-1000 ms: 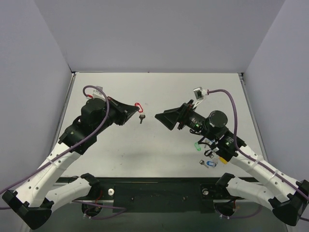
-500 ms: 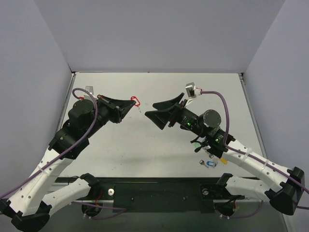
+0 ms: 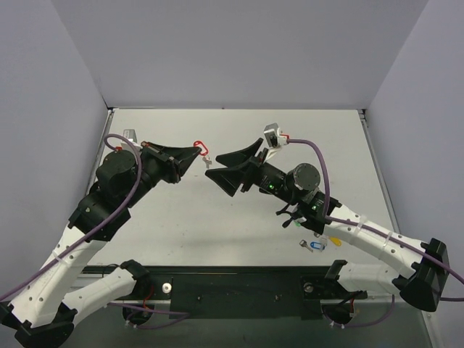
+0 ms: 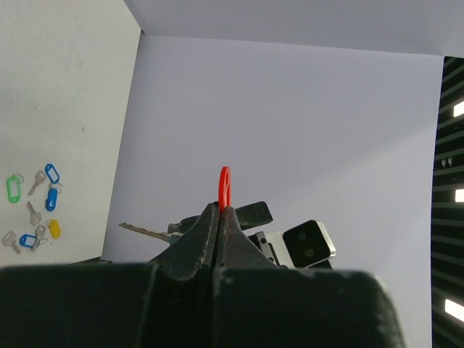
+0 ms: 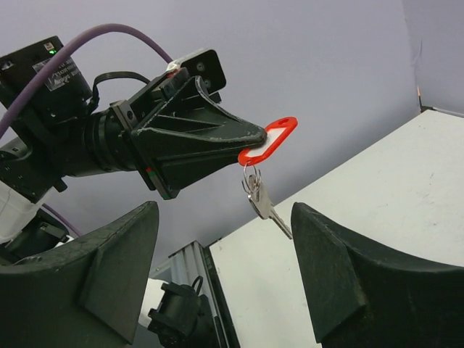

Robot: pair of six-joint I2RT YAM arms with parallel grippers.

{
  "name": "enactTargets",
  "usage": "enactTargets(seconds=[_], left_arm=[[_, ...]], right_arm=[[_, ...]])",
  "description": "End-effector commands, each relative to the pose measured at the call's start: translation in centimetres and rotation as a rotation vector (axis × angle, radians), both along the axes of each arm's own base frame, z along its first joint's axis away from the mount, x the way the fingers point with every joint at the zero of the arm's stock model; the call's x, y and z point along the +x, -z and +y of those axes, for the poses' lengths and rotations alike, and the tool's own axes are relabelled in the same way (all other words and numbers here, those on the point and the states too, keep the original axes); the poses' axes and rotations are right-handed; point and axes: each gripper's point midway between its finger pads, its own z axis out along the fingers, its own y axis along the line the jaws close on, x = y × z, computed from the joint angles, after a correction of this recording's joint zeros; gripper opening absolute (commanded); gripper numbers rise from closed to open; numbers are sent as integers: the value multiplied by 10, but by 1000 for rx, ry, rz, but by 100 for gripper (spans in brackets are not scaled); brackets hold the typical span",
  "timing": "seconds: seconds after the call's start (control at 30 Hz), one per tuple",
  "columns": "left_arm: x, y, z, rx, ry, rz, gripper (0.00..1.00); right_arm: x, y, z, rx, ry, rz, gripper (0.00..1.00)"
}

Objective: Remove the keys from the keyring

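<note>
Keyring [image 5: 270, 141] pinched in left tool [image 5: 255, 137], key [image 5: 262, 202] dangling just beneath

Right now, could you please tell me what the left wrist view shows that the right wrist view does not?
Only the left wrist view shows the loose keys and coloured tags lying on the table. Only the right wrist view shows the thin ring joining the small key to the red tag, with the right jaws standing open on either side. Both show the red tag pinched in the shut left jaws, with the key close by it.
</note>
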Motion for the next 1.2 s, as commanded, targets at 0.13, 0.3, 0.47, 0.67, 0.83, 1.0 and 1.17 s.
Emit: enactTargets(seconds=[0.13, 0.3, 0.47, 0.67, 0.83, 1.0, 1.17], left_arm=[[-9, -48, 11, -113, -22, -91, 0], [-11, -53, 13, -126, -25, -97, 0], [-12, -53, 15, -128, -30, -97, 0], [-12, -52, 16, -131, -35, -95, 0], [-13, -53, 17, -134, -35, -96, 0], [-13, -51, 17, -130, -36, -92, 0], [-13, -50, 18, -129, -39, -89, 0]], right_arm=[[-1, -39, -1, 75, 37, -139, 62], [2, -35, 5, 55, 43, -149, 55], [4, -35, 10, 41, 48, -165, 50], [8, -38, 14, 39, 56, -177, 46], [10, -37, 18, 33, 57, -178, 40], [11, -37, 20, 34, 55, -178, 36], [15, -39, 19, 37, 77, -180, 38]])
